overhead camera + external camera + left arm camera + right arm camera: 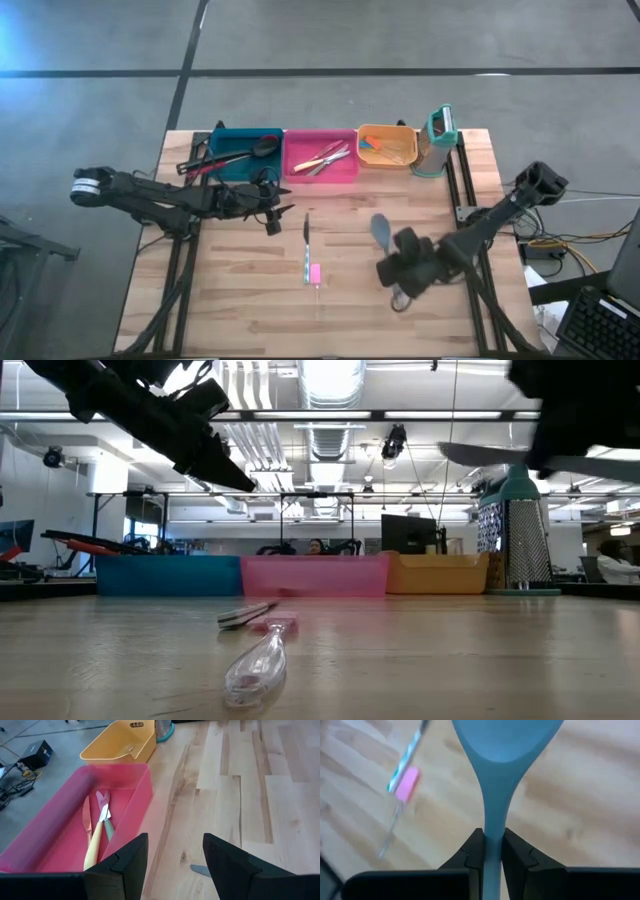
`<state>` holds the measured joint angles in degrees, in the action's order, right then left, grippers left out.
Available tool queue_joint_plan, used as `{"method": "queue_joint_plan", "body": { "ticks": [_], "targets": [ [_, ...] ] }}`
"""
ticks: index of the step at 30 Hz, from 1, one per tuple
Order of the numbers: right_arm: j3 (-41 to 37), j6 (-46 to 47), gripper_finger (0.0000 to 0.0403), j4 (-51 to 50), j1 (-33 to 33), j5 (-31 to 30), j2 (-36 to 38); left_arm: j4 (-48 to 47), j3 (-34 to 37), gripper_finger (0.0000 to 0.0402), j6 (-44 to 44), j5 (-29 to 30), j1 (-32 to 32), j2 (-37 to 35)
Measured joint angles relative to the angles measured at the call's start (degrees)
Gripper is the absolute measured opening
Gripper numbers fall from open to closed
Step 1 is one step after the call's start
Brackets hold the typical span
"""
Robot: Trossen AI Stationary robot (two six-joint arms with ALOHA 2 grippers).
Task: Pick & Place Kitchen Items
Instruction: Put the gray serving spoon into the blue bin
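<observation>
The right gripper pinches the grey spatula by its neck, lifted above the table apparently for carrying to a bin. The left gripper, fingers spread and empty, hovers beside the pink bin.

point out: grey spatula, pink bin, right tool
grey spatula (507,742): right wrist view, on its blade.
pink bin (320,172): high view, on its front wall.
right tool (492,851): right wrist view, between fingertips clamping the spatula's neck.
</observation>
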<state>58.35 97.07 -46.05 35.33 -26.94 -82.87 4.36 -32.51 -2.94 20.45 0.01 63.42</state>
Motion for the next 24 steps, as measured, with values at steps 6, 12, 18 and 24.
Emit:
{"method": "queue_joint_plan", "body": {
  "ticks": [6, 12, 18, 24],
  "targets": [
    [5.23, -20.85, 0.0032, 0.17, -9.79, -2.49, -0.64, 0.15, 0.00, 0.0195, 0.57, -0.02, -0.02, 0.00],
    [6.86, -36.76, 0.0032, 0.70, -17.38, -13.88, -1.64, 0.80, -0.02, 0.0195, 2.06, -0.07, -0.02, 0.00],
    [3.94, -51.24, 0.0031, 15.57, -23.16, -25.72, -0.72, 4.00, -0.04, 0.0195, 2.71, -0.22, -0.02, -0.02],
    [-1.46, -75.69, 0.0031, 49.37, -25.95, -28.57, -0.59, 10.37, -0.07, 0.0195, 4.40, -0.24, -0.02, -0.02]
  ]
}}
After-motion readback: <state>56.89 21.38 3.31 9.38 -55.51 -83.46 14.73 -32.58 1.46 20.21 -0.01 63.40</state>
